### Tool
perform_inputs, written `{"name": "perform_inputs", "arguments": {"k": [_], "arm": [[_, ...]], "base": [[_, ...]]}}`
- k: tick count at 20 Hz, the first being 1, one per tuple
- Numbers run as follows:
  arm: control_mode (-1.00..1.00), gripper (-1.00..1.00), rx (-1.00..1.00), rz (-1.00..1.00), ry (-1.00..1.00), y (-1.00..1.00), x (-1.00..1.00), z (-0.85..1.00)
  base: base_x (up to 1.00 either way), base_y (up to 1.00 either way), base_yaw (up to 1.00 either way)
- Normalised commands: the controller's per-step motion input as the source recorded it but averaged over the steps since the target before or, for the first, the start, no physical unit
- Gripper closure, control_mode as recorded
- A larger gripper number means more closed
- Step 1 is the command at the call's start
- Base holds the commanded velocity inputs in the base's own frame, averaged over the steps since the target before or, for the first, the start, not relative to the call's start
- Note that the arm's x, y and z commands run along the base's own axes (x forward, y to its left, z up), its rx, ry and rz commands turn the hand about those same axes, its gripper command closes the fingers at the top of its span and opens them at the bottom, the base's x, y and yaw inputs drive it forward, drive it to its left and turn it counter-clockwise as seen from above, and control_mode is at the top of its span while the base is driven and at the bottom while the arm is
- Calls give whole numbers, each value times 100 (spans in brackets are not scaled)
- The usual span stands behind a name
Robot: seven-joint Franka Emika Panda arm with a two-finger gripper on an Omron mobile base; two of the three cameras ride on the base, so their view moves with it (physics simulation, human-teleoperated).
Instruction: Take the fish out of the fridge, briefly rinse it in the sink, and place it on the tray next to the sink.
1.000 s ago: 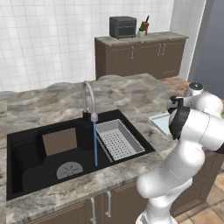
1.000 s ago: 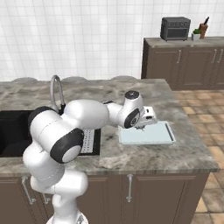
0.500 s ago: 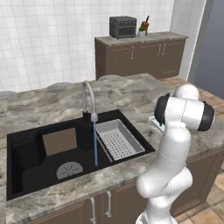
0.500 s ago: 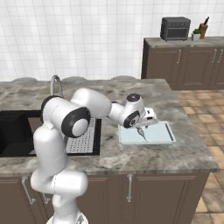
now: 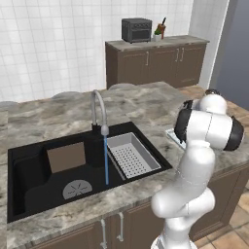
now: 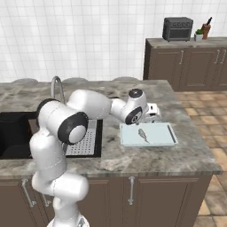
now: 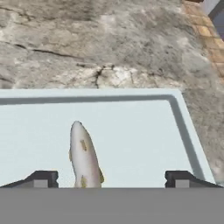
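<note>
Wide black rectangular sink (image 5: 29, 175) at left, water running from curved chrome tap (image 5: 98, 109). Right of it, shallow pale bluish-white tray (image 6: 170, 135) on marble counter (image 6: 133, 159). Small silvery-grey fish (image 7: 84, 156) lies flat on tray, ungripped. Two-finger gripper (image 7: 111, 179) jaws wide apart, straddling fish.

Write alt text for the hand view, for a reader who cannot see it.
A small silvery fish lies flat on a pale bluish-white tray, free between the spread fingertips of the robot's open hand. Beyond the tray's raised rim stretches a mottled grey-brown stone counter.
</note>
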Motion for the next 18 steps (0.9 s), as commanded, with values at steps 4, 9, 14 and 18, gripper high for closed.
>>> {"name": "perform_inputs", "arguments": {"k": [4, 9, 14, 18], "arm": [[-100, -100, -13, 0, -50, 76, -100, 100], [-100, -100, -22, 0, -62, 62, -100, 89], [-100, -100, -15, 0, -39, 21, -100, -63], [-100, -100, -2, -3, -21, 38, -80, -56]], "base": [[0, 0, 0], [0, 0, 0], [0, 0, 0], [0, 0, 0]]}}
